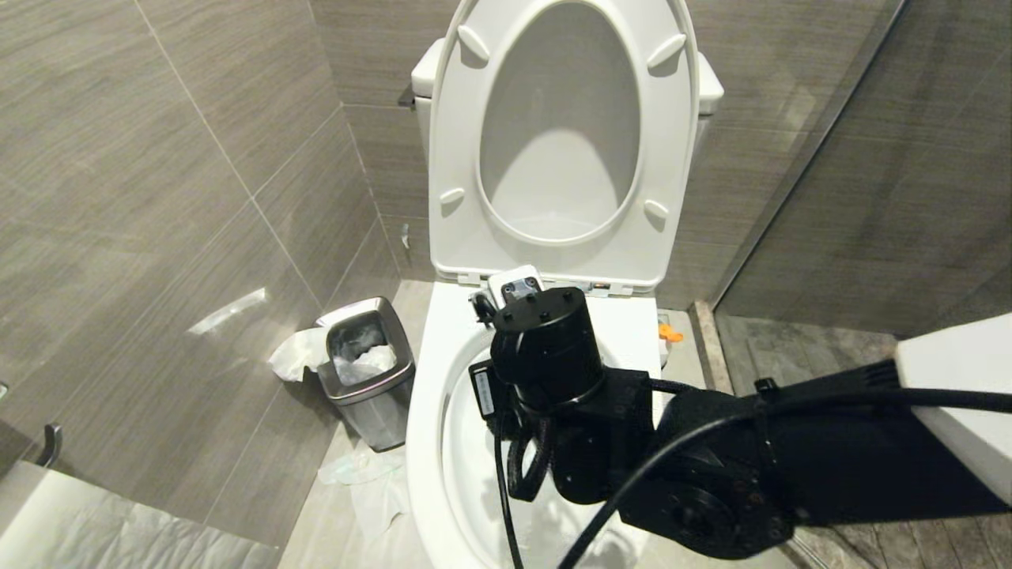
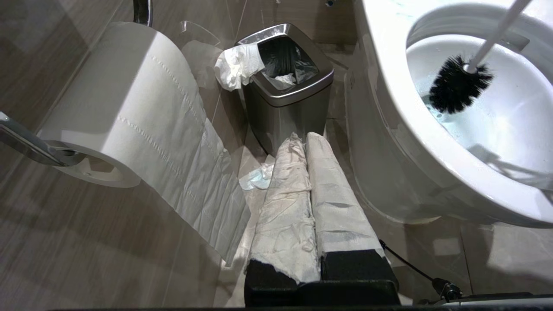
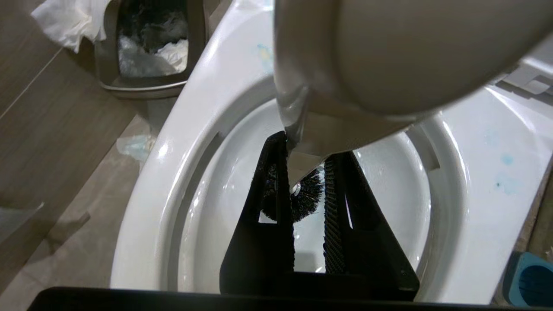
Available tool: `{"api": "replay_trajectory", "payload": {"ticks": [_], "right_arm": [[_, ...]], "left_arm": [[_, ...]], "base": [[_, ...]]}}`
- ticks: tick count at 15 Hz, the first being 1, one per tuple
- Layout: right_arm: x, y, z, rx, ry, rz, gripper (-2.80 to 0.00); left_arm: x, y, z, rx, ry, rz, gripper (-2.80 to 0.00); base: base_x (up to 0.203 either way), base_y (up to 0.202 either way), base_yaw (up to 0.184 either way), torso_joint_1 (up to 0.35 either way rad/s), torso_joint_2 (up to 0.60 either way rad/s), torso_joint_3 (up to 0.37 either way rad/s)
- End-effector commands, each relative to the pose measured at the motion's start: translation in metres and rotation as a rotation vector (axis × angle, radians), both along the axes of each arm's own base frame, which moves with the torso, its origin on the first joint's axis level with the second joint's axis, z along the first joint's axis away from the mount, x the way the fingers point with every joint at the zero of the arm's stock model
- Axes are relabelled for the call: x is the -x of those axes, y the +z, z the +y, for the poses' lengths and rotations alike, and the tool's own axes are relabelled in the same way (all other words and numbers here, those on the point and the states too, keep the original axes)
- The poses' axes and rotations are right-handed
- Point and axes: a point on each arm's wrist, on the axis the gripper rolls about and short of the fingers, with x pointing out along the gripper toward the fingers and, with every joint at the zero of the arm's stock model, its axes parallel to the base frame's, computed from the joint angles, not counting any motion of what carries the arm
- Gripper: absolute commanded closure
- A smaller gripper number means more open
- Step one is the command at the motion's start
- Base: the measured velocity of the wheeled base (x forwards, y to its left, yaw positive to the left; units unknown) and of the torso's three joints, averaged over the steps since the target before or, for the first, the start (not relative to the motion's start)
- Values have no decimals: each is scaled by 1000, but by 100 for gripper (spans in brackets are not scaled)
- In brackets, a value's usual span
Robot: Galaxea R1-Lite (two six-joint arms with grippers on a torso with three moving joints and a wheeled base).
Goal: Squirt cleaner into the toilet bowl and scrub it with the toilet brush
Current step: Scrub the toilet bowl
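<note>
Our right end effector (image 3: 309,203) pinches the slim white-handled, black-bristled toilet brush (image 2: 459,84) down inside the glossy white ceramic toilet bowl (image 2: 389,86); hard scrubbing could splash water or twist the handle loose

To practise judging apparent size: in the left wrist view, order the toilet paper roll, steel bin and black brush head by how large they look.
1. White toilet paper roll, though it is nearest the camera.
2. Small steel bin.
3. Bushy black brush head.
</note>
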Motion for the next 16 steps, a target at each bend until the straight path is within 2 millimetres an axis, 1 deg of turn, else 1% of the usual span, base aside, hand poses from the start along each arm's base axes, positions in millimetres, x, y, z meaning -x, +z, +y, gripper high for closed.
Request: {"api": "replay_trajectory", "payload": {"ticks": [1,4,6,8,10,12,14,16], "right_arm": [[-16,-15,8,15,-25,7,0],[-39,-13,4,2,-79,-13,0],[-52,-6,-9,-5,-119,-26,0],[-57,3,-24,-12,-144,-33,0],[-51,6,-36,-3,-150,-21,0],[-38,9,-50,8,-147,-6,0],[-20,9,-63,23,-130,15,0],[1,11,-70,27,-100,28,0]], "left_arm": [[0,-1,0,-1,0,4,0],[0,-1,0,-1,0,4,0],[0,-1,0,-1,0,3,0],[0,-1,0,-1,0,4,0],[0,-1,0,-1,0,4,0],[0,-1,0,-1,0,4,0],[0,-1,0,-1,0,4,0],[0,-1,0,-1,0,4,0]], "base": [[0,0,0,0,0,0],[0,0,0,0,0,0],[0,0,0,0,0,0],[0,0,0,0,0,0],[0,0,0,0,0,0],[0,0,0,0,0,0],[0,0,0,0,0,0],[0,0,0,0,0,0]]}}
